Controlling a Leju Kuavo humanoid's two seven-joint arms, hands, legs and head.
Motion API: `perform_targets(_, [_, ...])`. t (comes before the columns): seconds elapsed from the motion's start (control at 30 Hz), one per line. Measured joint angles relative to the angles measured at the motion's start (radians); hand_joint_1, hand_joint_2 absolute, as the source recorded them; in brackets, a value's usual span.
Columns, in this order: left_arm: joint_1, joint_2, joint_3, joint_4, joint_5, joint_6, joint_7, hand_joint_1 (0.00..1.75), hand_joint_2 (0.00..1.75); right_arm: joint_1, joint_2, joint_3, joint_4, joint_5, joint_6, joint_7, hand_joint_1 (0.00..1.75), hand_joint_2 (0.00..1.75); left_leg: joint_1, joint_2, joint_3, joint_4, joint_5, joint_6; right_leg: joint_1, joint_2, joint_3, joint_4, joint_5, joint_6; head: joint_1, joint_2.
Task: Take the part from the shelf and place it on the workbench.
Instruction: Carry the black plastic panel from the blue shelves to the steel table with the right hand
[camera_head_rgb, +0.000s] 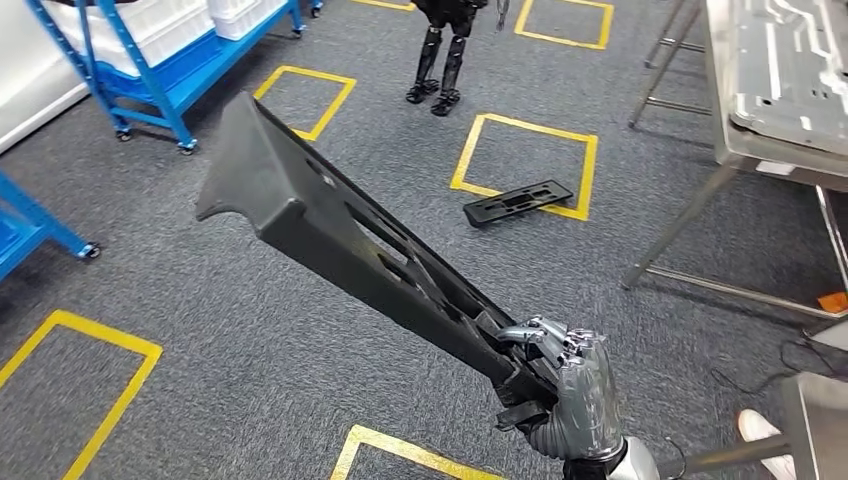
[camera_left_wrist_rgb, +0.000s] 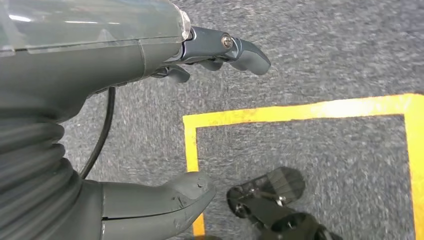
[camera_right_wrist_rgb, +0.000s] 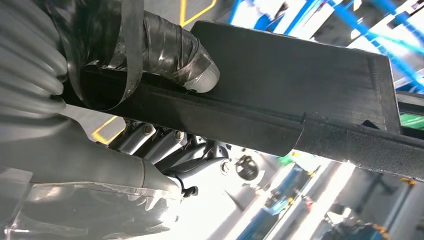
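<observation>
Right hand (camera_head_rgb: 570, 385) grips part (camera_head_rgb: 330, 225); left hand (camera_left_wrist_rgb: 150, 125) hangs empty.

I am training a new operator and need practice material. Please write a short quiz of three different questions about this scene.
1. True or false: the right hand holds the long black part.
2. Where does the second black part lie?
A. on the workbench
B. on the floor, across a yellow line
C. on the blue shelf
3. Fill in: the left hand holds ____.

Key: 1 true. 2 B. 3 nothing; its fingers hang apart above the grey carpet.
</observation>
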Motion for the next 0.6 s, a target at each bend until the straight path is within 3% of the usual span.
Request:
perform_targets(0.07, [0.001,0.0,0.002,0.0,0.0,0.0,0.0,0.0,1.75,0.004,0.0,-0.005,-0.003,0.0,-0.001,0.0,1.75,1.75,-0.003,0.018,0.005,0.005,-0.009,-0.011,0.004,-0.046,0.074,-0.132,0.042,-0.006,0.0,0.0])
perform_targets(0.13, [0.001,0.0,0.004,0.0,-0.001,0.0,-0.001,0.0,1.75,0.01,0.002,-0.012,-0.01,0.0,-0.006,-0.001,1.75,1.75,-0.008,0.034,0.009,0.01,-0.016,-0.023,0.013,-0.069,0.104,-0.189,0.05,-0.019,0.0,0.0])
perform_targets(0.2, [0.0,0.0,0.006,0.0,-0.003,0.0,-0.002,0.0,1.75,0.02,0.006,-0.02,-0.019,0.0,-0.012,-0.003,1.75,1.75,-0.007,0.047,0.012,0.011,-0.021,-0.032,0.014,-0.046,0.101,-0.19,0.053,-0.03,0.0,0.0])
perform_targets(0.23, [-0.002,0.0,0.007,0.0,-0.003,0.0,-0.003,0.0,1.75,0.024,0.008,-0.024,-0.024,0.0,-0.015,-0.004,1.75,1.75,-0.005,0.037,0.011,0.018,-0.03,-0.037,0.012,-0.035,0.101,-0.193,0.055,-0.035,0.0,0.0])
perform_targets(0.3, [-0.004,-0.001,0.009,0.0,-0.004,0.0,-0.004,0.0,1.75,0.027,0.014,-0.027,-0.033,-0.001,-0.017,-0.007,1.75,1.75,0.0,-0.011,-0.015,0.084,-0.077,-0.044,0.007,-0.014,0.103,-0.2,0.06,-0.048,0.0,0.0])
perform_targets(0.33, [-0.004,-0.002,0.01,0.0,-0.004,0.001,-0.004,0.0,1.75,0.027,0.017,-0.029,-0.037,-0.002,-0.017,-0.009,1.75,1.75,0.002,-0.038,-0.042,0.145,-0.11,-0.046,0.008,-0.003,0.103,-0.201,0.061,-0.052,0.0,0.0])
perform_targets(0.4, [-0.001,-0.003,0.012,0.0,-0.006,0.004,-0.004,0.0,1.75,0.028,0.022,-0.03,-0.039,-0.005,-0.016,-0.013,1.75,1.75,0.003,-0.057,-0.103,0.273,-0.161,-0.047,0.01,0.022,0.102,-0.2,0.061,-0.057,0.0,0.0])
perform_targets(0.43, [0.0,-0.003,0.012,0.0,-0.008,0.006,-0.005,0.0,1.75,0.029,0.024,-0.031,-0.04,-0.005,-0.013,-0.016,1.75,1.75,0.003,-0.059,-0.12,0.303,-0.161,-0.048,0.011,0.036,0.102,-0.199,0.061,-0.057,0.0,0.0])
perform_targets(0.47, [0.0,-0.002,0.013,-0.001,-0.01,0.007,-0.007,0.0,1.75,0.031,0.027,-0.032,-0.04,-0.005,-0.009,-0.019,1.75,1.75,0.003,-0.061,-0.12,0.295,-0.14,-0.048,0.011,0.051,0.103,-0.197,0.061,-0.057,0.0,0.0])
perform_targets(0.53, [-0.003,0.0,0.013,-0.002,-0.014,0.008,-0.011,0.0,1.75,0.033,0.034,-0.033,-0.042,-0.006,0.0,-0.026,1.75,1.75,0.008,-0.085,-0.077,0.182,-0.062,-0.046,0.011,0.079,0.104,-0.192,0.06,-0.056,0.0,0.0])
perform_targets(0.6, [-0.006,0.002,0.015,-0.003,-0.016,0.009,-0.013,0.0,1.75,0.031,0.039,-0.033,-0.042,-0.006,0.003,-0.028,1.75,1.75,0.011,-0.127,-0.031,0.069,-0.016,-0.043,0.012,0.103,0.098,-0.185,0.06,-0.048,0.0,0.0])
